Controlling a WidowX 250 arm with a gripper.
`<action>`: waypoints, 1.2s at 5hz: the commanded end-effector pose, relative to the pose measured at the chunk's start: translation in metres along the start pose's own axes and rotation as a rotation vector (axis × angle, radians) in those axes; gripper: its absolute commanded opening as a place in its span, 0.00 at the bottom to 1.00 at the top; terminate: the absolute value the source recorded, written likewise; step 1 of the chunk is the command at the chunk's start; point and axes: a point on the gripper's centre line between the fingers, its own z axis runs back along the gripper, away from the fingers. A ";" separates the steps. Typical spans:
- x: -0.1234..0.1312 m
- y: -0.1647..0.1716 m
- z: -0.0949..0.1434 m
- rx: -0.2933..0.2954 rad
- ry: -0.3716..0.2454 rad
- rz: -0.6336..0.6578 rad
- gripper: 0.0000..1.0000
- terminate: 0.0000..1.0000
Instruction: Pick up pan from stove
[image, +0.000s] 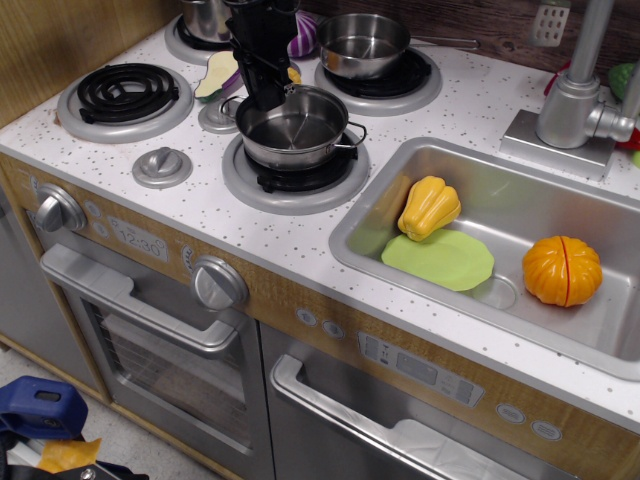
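The pan (297, 130) is a shiny round steel pot with small wire loop handles. It sits on the front right burner (296, 178) of the stove (200, 205), tilted a little. My black gripper (264, 92) comes down from above and is shut on the pan's left rim, one finger inside and one outside.
A long-handled steel pan (362, 44) sits on the back right burner and a taller pot (206, 16) on the back left. An eggplant slice (219, 74) lies beside my gripper. The sink (372, 268) on the right holds a yellow squash (430, 206), green plate (440, 260) and orange pumpkin (562, 270).
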 end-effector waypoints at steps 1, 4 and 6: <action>0.010 0.003 0.038 0.073 -0.029 -0.007 0.00 0.00; 0.024 0.007 0.082 0.133 -0.097 0.009 0.00 0.00; 0.039 -0.012 0.135 0.181 -0.040 0.022 0.00 0.00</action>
